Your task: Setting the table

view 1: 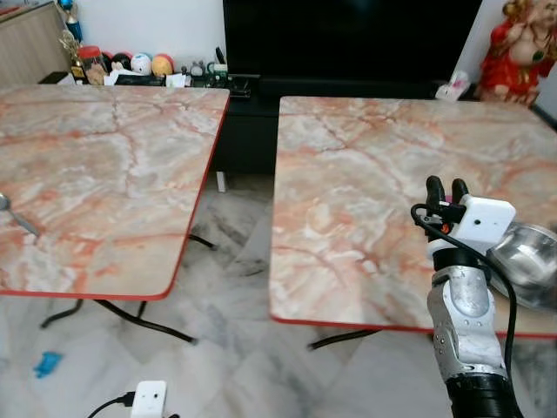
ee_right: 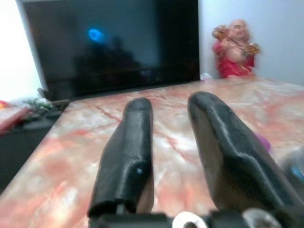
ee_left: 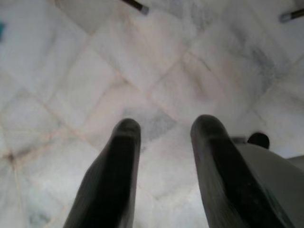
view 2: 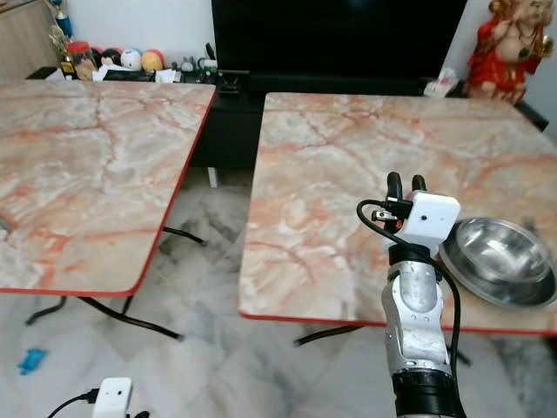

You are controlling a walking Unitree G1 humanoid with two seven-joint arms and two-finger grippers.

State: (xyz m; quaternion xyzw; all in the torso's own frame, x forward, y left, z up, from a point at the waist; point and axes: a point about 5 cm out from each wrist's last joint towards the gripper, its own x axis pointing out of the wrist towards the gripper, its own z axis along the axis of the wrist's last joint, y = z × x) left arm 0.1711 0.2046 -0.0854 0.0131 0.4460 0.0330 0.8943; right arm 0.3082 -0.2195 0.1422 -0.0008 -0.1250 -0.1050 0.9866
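Right claw [view 2: 402, 181] is up over the near edge of the right tabletop [view 2: 348, 165], fingers spread a little, gripping nothing. The steel bowl [view 2: 500, 258] sits just to its right, near that tabletop's front edge. Left claw [ee_left: 164, 130] hangs over the marble floor [ee_left: 71, 57], fingers apart and empty.

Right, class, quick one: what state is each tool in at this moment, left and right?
Left tool: open, holding nothing, hanging over the tiled floor.
Right tool: open, holding nothing, raised over the right table beside the steel bowl.
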